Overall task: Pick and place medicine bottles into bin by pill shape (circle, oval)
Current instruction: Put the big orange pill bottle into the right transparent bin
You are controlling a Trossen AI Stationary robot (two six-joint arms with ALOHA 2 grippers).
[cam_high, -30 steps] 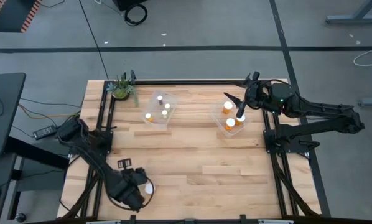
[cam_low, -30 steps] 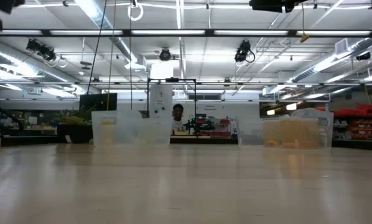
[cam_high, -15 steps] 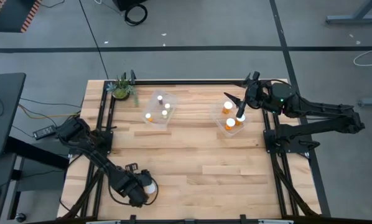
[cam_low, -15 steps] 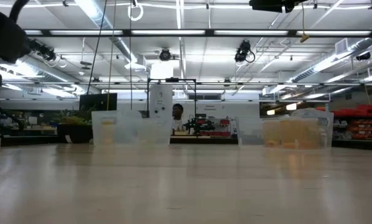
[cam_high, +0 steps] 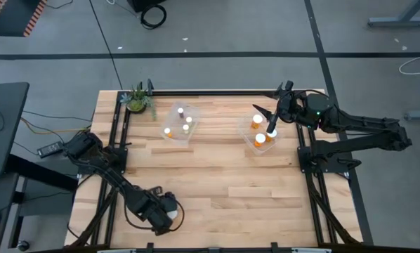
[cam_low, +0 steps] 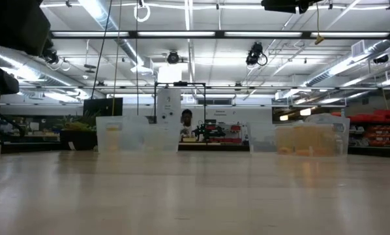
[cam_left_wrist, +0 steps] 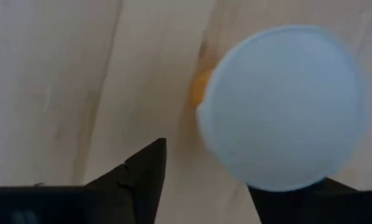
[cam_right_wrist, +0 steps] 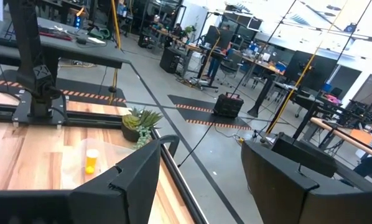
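**Left hand reaching for a bottle at the near edge of the tabletop**

A medicine bottle fills the left wrist view: a round white cap with a sliver of orange body showing beside it. It sits right of the gap between the two dark fingers of the left hand, which is opening beside it near the front-left of the tabletop. In the low view the bottle's pale orange side shows at the far left edge.

Two clear bins stand well apart at the far side. The left bin holds several white-capped bottles; the right bin holds orange ones. A small potted plant sits at the far left corner, near the left bin.

The right hand hovers over the right bin with its fingers spread apart and nothing between them.

The main risk is probably sorting: the pill shape cannot be read here, so the bottle could go to the wrong bin. The grip also looks off-centre, so a fast swing might let the bottle slip.
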